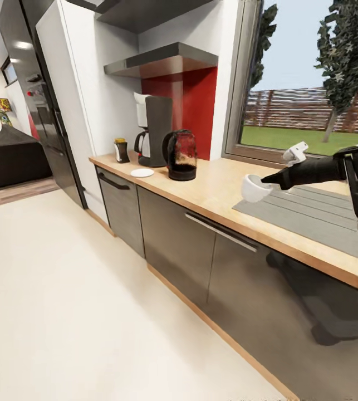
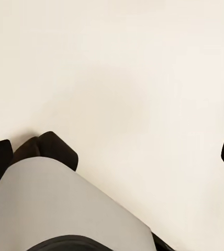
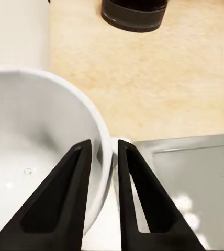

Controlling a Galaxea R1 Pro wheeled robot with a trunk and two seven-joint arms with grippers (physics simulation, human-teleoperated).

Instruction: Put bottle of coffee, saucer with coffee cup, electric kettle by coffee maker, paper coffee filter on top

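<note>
The coffee cup (image 1: 252, 188) hangs tilted just above the countertop (image 1: 212, 192), beside a grey sink. My right gripper (image 1: 269, 179) is shut on its rim. In the right wrist view the two black fingers (image 3: 65, 201) pinch the wall of the coffee cup (image 3: 33, 141); the right gripper (image 3: 102, 149) has one finger inside and one outside. Farther left along the counter stand the electric kettle (image 1: 180, 155), the coffee maker (image 1: 156, 131) with a white piece at its upper left, the saucer (image 1: 142, 172) lying bare, and the bottle of coffee (image 1: 121, 150). My left gripper (image 2: 112, 159) is open over the floor.
A grey sink and drainer (image 1: 307, 209) is set into the counter under the window. Grey cabinet fronts (image 1: 173, 239) run below. A tall white panel and a dark fridge (image 1: 50, 122) close the counter's far left end. The pale floor (image 1: 62, 289) is wide open. The kettle's base (image 3: 134, 13) shows ahead of the cup.
</note>
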